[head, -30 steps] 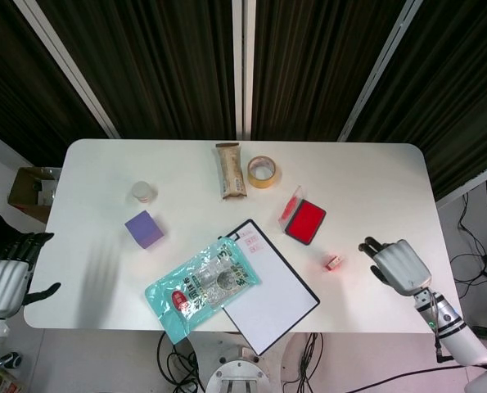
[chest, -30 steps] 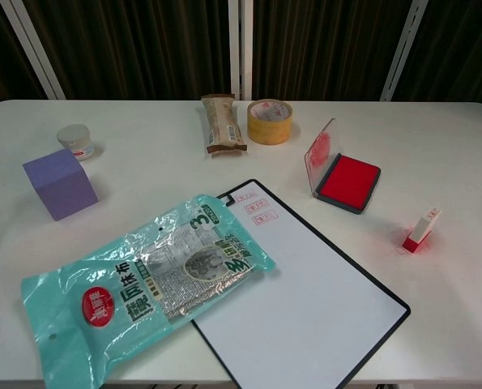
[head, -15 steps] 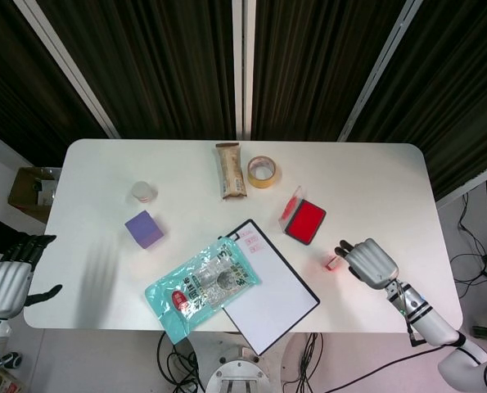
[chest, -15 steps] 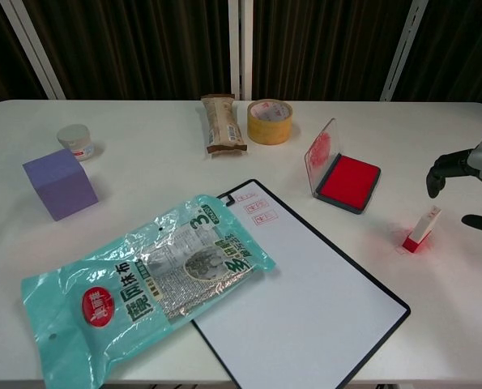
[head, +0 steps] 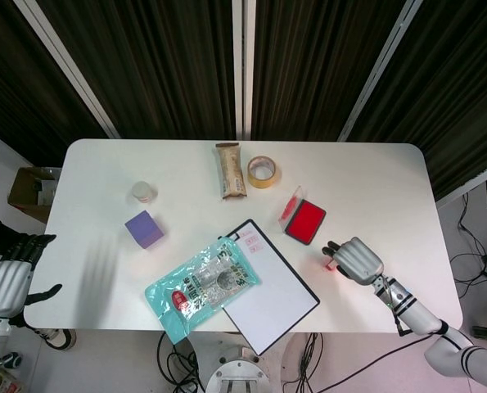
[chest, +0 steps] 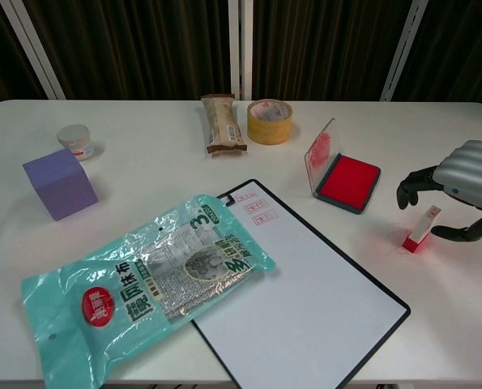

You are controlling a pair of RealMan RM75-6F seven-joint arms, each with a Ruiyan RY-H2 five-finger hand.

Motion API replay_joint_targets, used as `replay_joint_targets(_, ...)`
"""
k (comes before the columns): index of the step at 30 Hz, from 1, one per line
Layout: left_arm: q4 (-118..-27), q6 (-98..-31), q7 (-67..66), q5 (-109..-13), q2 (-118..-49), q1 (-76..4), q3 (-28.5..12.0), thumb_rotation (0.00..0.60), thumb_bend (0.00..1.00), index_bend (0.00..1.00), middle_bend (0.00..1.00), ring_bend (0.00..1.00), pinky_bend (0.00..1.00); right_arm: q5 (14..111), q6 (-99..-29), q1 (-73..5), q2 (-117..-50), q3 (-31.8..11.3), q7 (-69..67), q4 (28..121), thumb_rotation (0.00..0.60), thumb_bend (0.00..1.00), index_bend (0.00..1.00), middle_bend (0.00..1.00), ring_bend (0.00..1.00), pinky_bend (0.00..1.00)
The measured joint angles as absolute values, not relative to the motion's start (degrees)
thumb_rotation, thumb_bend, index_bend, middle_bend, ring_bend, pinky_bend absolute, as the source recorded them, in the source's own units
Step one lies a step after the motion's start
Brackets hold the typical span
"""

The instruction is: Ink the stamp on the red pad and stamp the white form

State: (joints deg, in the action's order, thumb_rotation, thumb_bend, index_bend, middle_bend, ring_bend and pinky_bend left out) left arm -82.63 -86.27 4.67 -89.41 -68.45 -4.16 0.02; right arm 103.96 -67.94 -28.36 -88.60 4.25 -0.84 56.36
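The small stamp (chest: 420, 229) with a red base and white top stands upright on the table, right of the clipboard; in the head view the stamp (head: 331, 264) shows just left of my right hand. My right hand (chest: 459, 190) (head: 358, 259) hovers over it with fingers and thumb spread to either side, not closed on it. The red ink pad (chest: 348, 183) (head: 306, 222) lies open, lid raised, just behind the stamp. The white form (chest: 305, 300) (head: 269, 286) lies on a black-edged clipboard, with small red marks at its top. My left hand (head: 10, 274) hangs open off the table's left edge.
A teal bag of cleaning cloths overlaps the form's left corner. A purple cube (chest: 60, 184) and a small jar (chest: 77, 141) stand at the left. A wrapped bar (chest: 223, 123) and a tape roll (chest: 270, 121) lie at the back. A cardboard box (head: 34, 188) sits beyond the table.
My right hand has moved in from the right edge toward the stamp and now arches over it. The stamp and the left hand have stayed put.
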Motion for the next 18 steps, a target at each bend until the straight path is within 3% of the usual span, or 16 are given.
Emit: replay_joint_targets(18, -82.6, -85.7, 4.9, -89.0, -68.3, -4.4, -0.1, 0.600, 0.00, 0.16, 0.16, 0.13, 0.24, 102.2, -67.7, -29.2, -90.1, 5.6, -2.2, 53.6, 0.600, 0.23, 0.42, 0.44, 0.77, 1.00)
